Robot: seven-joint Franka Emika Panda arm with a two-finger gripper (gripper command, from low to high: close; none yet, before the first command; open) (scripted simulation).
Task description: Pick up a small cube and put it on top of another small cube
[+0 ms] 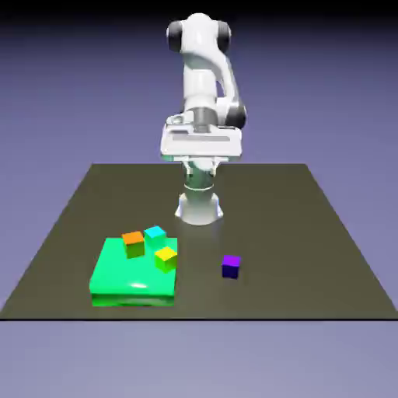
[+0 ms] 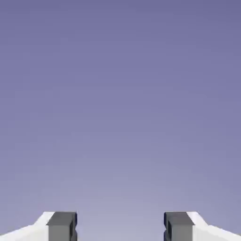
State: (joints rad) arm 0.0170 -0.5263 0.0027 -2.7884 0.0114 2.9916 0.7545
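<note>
Four small cubes show in the exterior view. An orange cube [image 1: 134,243], a cyan cube [image 1: 155,235] and a yellow cube [image 1: 165,258] sit on a flat green block [image 1: 124,284]. A purple cube [image 1: 231,266] stands alone on the dark table, to the exterior view's right of the block. My gripper [image 1: 200,149] hangs high above the table's far part, well away from all the cubes. In the hand view my gripper [image 2: 120,228] is open, its grey fingertips [image 2: 62,226] wide apart with nothing between them. Only the plain backdrop shows there.
The dark table [image 1: 311,233] ends in a front edge just below the green block. The robot's base [image 1: 200,207] stands behind the cubes near the table's middle.
</note>
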